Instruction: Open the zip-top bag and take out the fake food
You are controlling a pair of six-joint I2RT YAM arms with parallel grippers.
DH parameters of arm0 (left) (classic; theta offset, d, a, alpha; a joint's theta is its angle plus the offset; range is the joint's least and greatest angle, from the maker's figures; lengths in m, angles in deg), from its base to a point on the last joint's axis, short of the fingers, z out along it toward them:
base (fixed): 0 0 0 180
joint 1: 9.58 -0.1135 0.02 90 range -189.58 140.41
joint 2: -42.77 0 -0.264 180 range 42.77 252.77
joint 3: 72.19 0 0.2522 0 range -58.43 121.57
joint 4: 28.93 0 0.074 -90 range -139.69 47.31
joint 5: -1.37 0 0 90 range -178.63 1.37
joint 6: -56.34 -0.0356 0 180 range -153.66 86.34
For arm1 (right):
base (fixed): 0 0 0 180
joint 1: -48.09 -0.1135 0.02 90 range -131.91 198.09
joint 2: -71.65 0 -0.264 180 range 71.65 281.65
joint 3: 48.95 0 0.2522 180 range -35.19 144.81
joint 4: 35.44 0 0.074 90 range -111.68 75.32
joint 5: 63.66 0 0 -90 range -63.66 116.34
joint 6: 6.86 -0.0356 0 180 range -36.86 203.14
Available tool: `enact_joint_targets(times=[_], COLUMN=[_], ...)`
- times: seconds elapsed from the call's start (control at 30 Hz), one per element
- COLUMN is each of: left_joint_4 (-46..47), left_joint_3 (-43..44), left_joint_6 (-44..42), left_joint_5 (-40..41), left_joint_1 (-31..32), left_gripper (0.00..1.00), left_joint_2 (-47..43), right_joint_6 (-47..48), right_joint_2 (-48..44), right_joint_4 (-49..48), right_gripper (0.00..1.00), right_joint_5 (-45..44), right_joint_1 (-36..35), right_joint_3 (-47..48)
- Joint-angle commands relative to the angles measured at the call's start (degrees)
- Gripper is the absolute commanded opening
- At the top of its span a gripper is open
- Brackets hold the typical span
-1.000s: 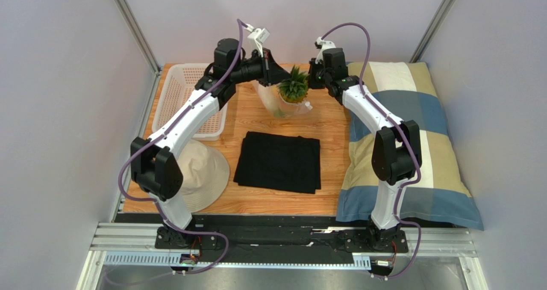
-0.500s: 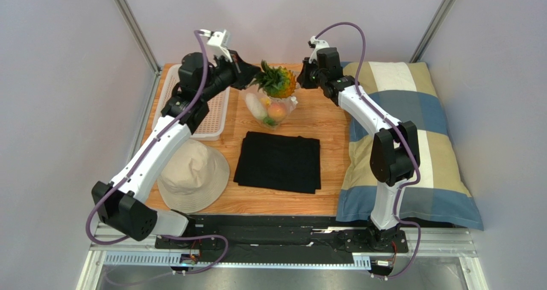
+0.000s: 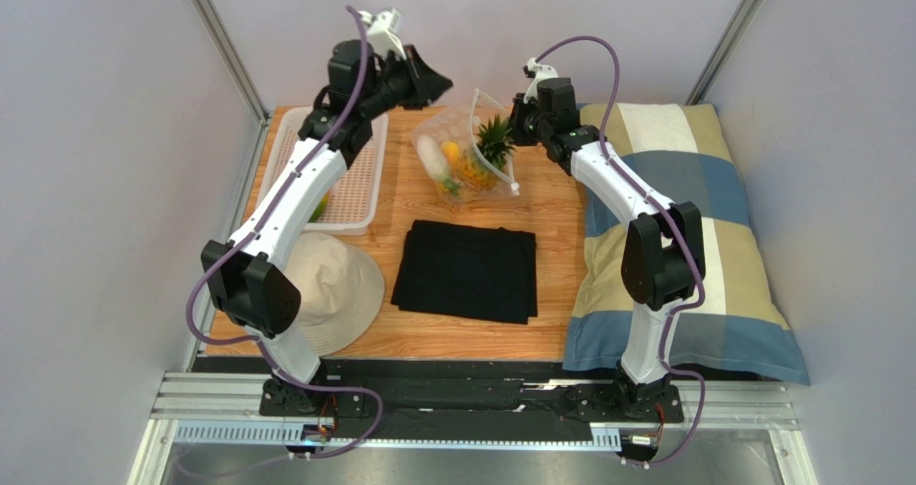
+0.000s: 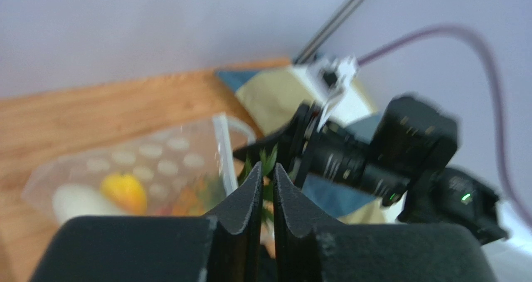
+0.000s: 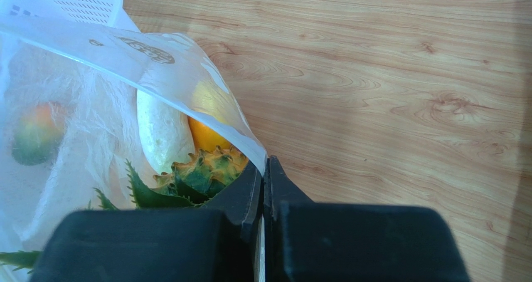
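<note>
Beside zip-top bag (image 3: 470,155), basket (image 3: 352,197), seemingly apart

Fingers (image 5: 286,193) pinching zip-top bag (image 5: 163,62) edge, pineapple (image 5: 201,173) inside (mango (image 5: 36,134) in basket)

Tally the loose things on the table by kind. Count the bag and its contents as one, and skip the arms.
bag: 1
basket: 1
mango: 1
hat: 1
black cloth: 1
pillow: 1
Total: 6
</note>
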Motion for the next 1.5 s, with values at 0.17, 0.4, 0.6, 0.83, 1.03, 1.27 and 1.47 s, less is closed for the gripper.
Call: enact_joint_targets(times=[0.17, 0.4, 0.6, 0.83, 1.03, 1.27, 1.47], left_joint_4=[-5.7, -6.9, -10.9, -16.0, -14.5, -12.7, -10.0], left_joint_3=[-5.6, -2.6, 1.2, 7.5, 7.4, 7.9, 10.2], left_joint_6=[-17.7, -35.6, -47.4, -50.9, -51.7, -50.1, -49.8], left_joint_5=[3.7, 16.4, 18.8, 21.7, 26.3, 29.8, 35.2], left_joint_1=[12.9, 19.8, 20.2, 20.3, 20.1, 19.8, 19.6], left_gripper=[0.56, 0.44, 0.6, 0.65, 0.62, 0.49, 0.07], left_joint_2=[-3.8, 0.3, 5.4, 11.6, 13.5, 16.5, 19.0], right_joint_6=[-1.0, -1.1, -1.1, -1.3, -1.2, -1.4, -1.1], right_joint_2=[-2.0, -2.2, -2.0, -2.1, -2.0, -2.5, -2.7], right_joint_4=[-3.1, -3.3, -3.3, -3.7, -3.9, -4.2, -4.2], right_gripper=[0.0, 0.0, 0.0, 0.0, 0.0, 0.0, 0.0], right_joint_5=[1.7, 3.1, 3.6, 4.7, 5.0, 5.4, 5.0], right_joint_1=[0.1, 0.1, 0.1, 0.1, 0.1, 0.1, 0.1], right_joint_3=[2.3, 2.0, 2.1, 1.9, 1.7, 1.0, 0.8])
